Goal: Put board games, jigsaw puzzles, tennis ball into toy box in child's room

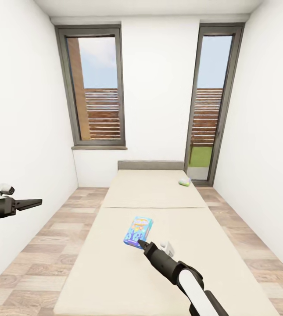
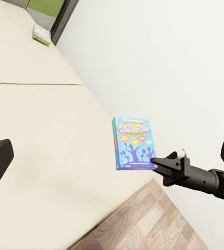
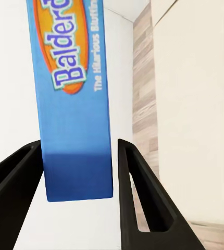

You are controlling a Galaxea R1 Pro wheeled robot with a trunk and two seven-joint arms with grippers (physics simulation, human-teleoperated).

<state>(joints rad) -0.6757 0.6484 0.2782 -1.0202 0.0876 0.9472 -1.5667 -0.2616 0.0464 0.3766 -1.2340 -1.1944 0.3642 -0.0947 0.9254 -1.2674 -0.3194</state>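
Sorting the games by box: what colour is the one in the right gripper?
Blue board game, orange title oval; clearest in the left wrist view.

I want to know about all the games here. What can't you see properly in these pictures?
- Blue board game: its title is cut off by the top edge in the right wrist view.
- Second board game near the headboard: too small in the head view to read its print.
- Right gripper: the jaws flank the blue box's end; actual contact cannot be told.
- Left gripper: side-on in the head view, but the left wrist view shows it open.

The head view looks down the bed (image 1: 159, 228); both wrist views share its blue board game (image 2: 134, 143).
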